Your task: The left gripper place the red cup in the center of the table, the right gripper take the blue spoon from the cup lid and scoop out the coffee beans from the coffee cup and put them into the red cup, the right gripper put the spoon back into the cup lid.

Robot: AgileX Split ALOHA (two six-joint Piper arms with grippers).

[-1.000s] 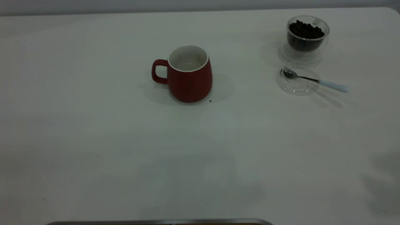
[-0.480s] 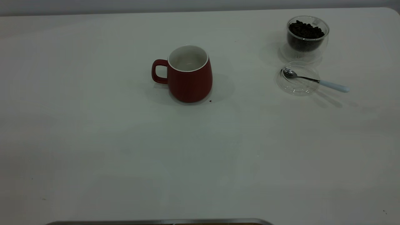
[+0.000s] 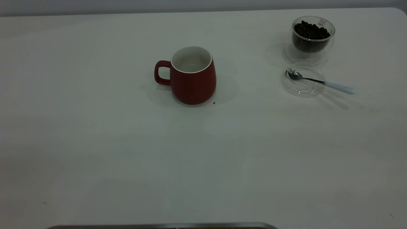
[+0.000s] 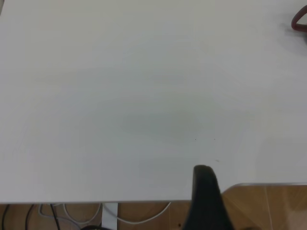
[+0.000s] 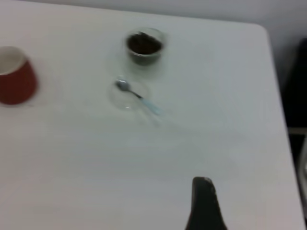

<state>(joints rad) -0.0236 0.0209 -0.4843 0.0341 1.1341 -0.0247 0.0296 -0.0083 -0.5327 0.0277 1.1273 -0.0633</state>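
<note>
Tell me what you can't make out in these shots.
- Left hand: left wrist view, one finger shows, the rest cut off by the edge; open or shut unclear.
- Right hand: right wrist view, likewise.
- Red cup: its bottom is hidden by its own wall in the exterior view.
- Spoon: blurred in the right wrist view.

The setting looks like a robot test room or lab rather than a home kitchen. A large plain white counter (image 3: 95, 143) fills nearly every view, backed by a bare pale wall (image 3: 127, 4) along the top of the exterior frame. In the left wrist view, loose cables (image 4: 72, 213) hang below the counter's edge at the bottom of the frame, over a wood-toned floor (image 4: 273, 206) at lower right.
</note>
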